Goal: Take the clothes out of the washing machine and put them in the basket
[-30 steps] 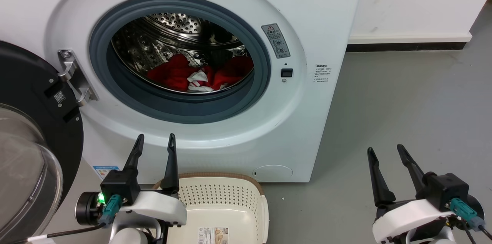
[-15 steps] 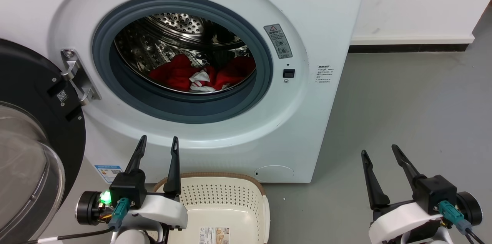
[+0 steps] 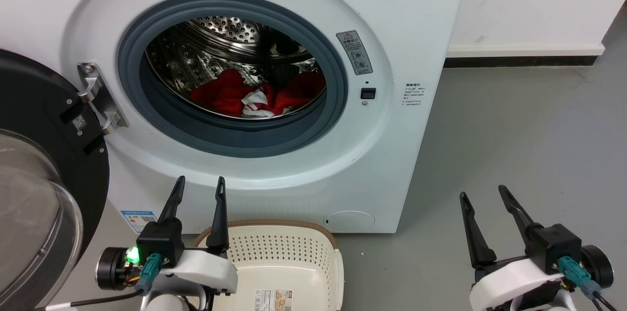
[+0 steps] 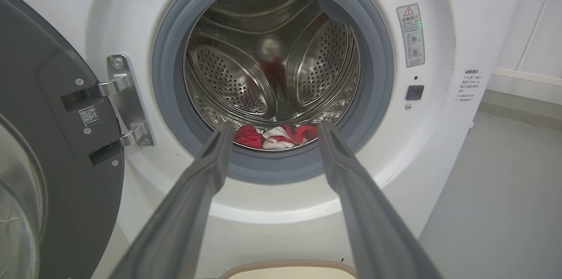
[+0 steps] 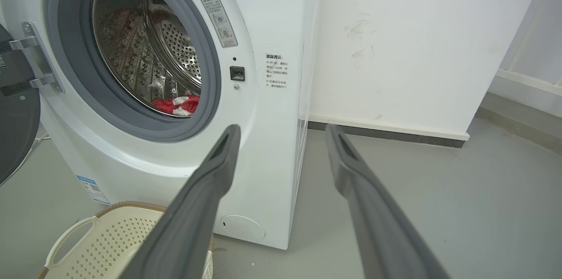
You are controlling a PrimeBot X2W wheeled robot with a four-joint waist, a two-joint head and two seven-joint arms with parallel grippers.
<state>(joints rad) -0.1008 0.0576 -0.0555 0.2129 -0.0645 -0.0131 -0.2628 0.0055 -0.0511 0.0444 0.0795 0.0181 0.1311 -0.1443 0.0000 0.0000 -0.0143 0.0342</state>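
Head view: red sports clothes with white striped trim (image 3: 230, 95) heaped low in the perforated steel drum (image 3: 215, 41) of the large white front-loading washing machine (image 3: 392, 164); black-rimmed glass door (image 3: 44, 120) swung open at left. Cream perforated plastic basket with brown woven-look rim (image 3: 294, 247) on the grey floor (image 3: 514, 130) just before the machine. Over the basket's left side, left gripper (image 3: 201, 179), fingers spread wide, empty. Well off to the right above bare floor, right gripper (image 3: 481, 191), likewise spread and empty.

Left wrist view: left gripper (image 4: 275, 124) wide apart, aimed at the drum mouth; clothes (image 4: 250, 136) well beyond the fingertips; basket rim (image 4: 290, 266) at the bottom edge.

Right wrist view: right gripper (image 5: 283, 127) wide, empty, pointing at the machine's right front edge; clothes (image 5: 175, 104) at the drum's bottom; basket (image 5: 109, 235) at lower left.
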